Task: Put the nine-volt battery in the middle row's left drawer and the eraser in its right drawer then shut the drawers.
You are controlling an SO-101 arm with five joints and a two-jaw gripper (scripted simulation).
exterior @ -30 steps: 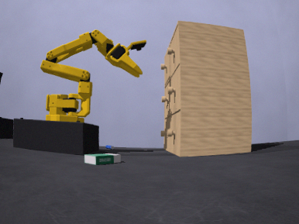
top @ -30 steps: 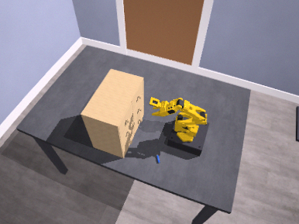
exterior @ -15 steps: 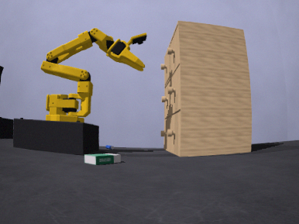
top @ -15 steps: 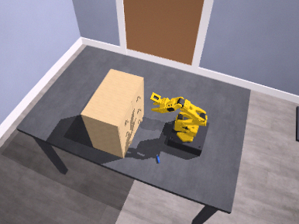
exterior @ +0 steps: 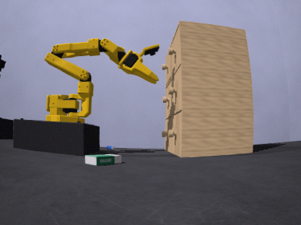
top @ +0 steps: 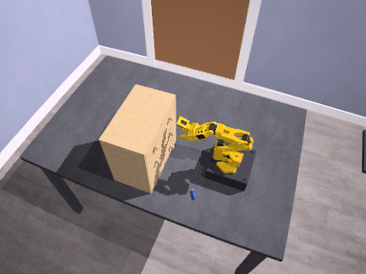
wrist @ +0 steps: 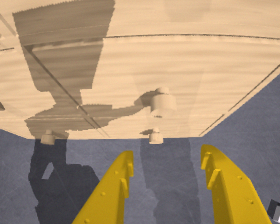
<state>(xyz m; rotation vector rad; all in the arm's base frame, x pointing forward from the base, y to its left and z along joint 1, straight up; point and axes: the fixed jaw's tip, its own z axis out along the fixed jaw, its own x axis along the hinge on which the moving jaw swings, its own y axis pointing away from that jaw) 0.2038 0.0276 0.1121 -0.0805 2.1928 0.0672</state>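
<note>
A dark grey table [top: 265, 170] stands in a room with pale blue walls and a brown door. On it sits a tall wooden chest [exterior: 210, 89] with round knobs on its front. The yellow gripper [exterior: 154, 63] hangs in the air close to the knobs, not touching any. Its jaws are partly apart and hold nothing.

All the drawers look shut. The eraser [exterior: 103, 159], white and green, lies on the table near the arm's black base. A small blue thing [top: 193, 194] lies nearby; I cannot tell if it is the battery.

The arm seems to be starting the drawer-opening step. Next it must line up a middle-row knob [wrist: 164, 103] between the jaws, pinch it, and pull gently.
</note>
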